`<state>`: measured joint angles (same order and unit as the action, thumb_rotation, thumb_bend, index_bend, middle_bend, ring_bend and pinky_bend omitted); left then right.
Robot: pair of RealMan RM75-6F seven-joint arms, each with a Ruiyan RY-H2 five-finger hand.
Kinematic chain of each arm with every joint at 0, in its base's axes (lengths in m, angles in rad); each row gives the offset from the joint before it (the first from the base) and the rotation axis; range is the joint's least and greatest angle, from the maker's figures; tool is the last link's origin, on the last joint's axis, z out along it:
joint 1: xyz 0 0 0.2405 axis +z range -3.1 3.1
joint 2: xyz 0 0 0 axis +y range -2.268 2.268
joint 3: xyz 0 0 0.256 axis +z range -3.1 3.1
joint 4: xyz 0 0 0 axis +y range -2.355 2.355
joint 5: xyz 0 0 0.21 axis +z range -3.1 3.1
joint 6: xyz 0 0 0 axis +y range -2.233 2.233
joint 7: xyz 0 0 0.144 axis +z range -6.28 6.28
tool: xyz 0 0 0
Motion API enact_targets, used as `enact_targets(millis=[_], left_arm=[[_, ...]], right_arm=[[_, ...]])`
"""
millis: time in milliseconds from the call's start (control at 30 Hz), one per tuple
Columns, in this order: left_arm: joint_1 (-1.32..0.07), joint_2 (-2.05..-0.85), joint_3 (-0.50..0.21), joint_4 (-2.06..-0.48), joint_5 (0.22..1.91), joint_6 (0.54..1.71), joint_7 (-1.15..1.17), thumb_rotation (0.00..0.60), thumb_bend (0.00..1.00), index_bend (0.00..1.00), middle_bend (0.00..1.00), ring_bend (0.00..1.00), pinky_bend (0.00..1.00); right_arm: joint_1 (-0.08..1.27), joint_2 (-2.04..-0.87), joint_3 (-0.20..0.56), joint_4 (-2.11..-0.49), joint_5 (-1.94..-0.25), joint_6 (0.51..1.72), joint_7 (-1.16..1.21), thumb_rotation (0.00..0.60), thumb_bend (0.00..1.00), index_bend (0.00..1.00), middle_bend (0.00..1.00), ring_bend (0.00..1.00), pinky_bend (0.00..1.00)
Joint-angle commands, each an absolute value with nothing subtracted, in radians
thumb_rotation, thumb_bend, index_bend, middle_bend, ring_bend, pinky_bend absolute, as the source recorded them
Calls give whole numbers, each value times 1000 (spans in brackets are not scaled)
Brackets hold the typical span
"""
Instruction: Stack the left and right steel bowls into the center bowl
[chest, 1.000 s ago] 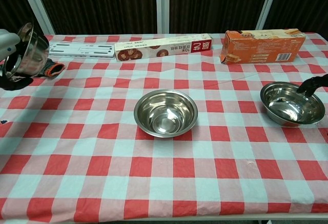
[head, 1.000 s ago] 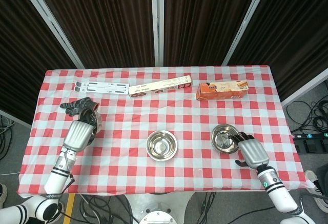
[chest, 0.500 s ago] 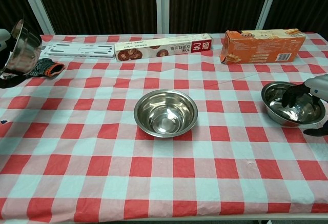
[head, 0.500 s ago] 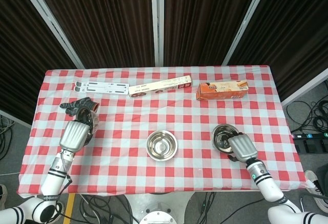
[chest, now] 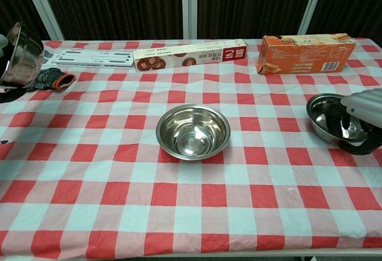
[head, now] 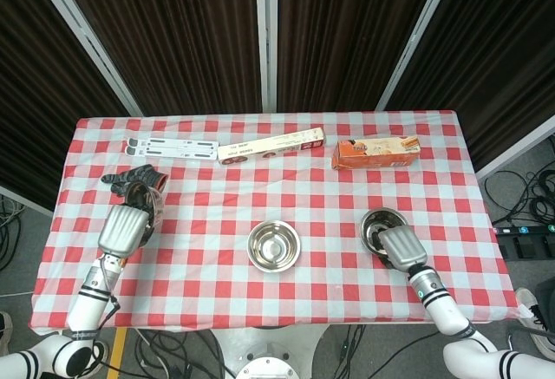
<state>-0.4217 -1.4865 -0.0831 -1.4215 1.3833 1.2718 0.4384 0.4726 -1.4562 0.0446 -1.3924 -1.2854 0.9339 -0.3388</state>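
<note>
The left hand [head: 124, 228] grips the left bowl [chest: 21, 52], fingers clamped on its rim, holding it tilted above the table's [head: 329, 188] left edge near a dark glove [head: 130, 176]. The right hand [head: 397, 247] has its fingers curled over the near rim of the right bowl [chest: 325, 116], which sits on the checked cloth. The center bowl [head: 274, 245] stands upright between them, well apart from both; a flat box [head: 270, 146] and an orange box [head: 376, 153] lie at the far side.

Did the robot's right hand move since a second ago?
Yes. The right hand slid left over the right bowl, toward the middle bowl. Earlier it sat at that bowl's right edge; now it covers the bowl's near side.
</note>
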Motion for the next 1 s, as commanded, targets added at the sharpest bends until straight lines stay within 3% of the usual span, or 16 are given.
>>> enact_targets(millis=[33, 300, 567, 1000], left_arm=[[-422, -1486, -83, -1423, 1382, 1270, 441, 600, 381, 677, 722, 644, 725], [-420, -1484, -84, -1429, 1380, 1270, 446, 600, 382, 677, 722, 643, 725], [-416, -1477, -82, -1437, 1383, 1274, 447, 600, 381, 678, 722, 644, 726], [-436, -1489, -26, -1500, 1425, 1219, 535, 600, 382, 678, 723, 645, 726]], right_arm=[[473, -1462, 42, -1383, -1284, 936, -335, 600, 352, 640, 551, 466, 601], [467, -1463, 40, -1372, -1292, 960, -314, 600, 401, 714, 604, 520, 665], [457, -1432, 49, -1403, -1309, 1006, -293, 600, 414, 726, 614, 529, 681], [460, -1251, 148, -1697, -1367, 1165, -316, 600, 420, 726, 614, 529, 681]])
